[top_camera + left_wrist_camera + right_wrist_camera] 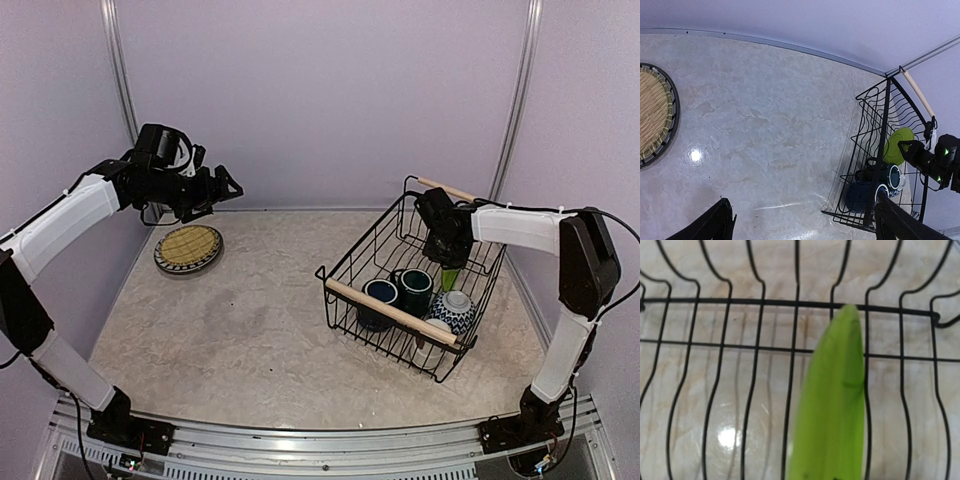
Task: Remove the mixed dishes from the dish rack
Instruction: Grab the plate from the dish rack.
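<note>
Inside the dish rack, at its far right side, the right gripper hangs directly over the lime green plate; its fingers do not appear in the wrist view, so whether the jaws have met the rim cannot be told. That plate stands on edge, leaning between the wire dividers, with its upper rim presented toward the wrist. It is judged rigid, light to moderate in weight, glazed and therefore slippery, and breakable if dropped; take hold across the top rim, one finger on each face, and lift straight up so the wires do not catch it. Nearer the front handle, a dark blue mug, a dark green mug and a blue-white bowl remain in the rack. Well apart on the left, the left gripper hovers with jaws wide and nothing held, above and just beyond the tan lattice plate, which lies flat outside the rack. The table is a pale marbled surface, glossy enough to reflect the lamp; plain lavender walls enclose it on three sides
</note>
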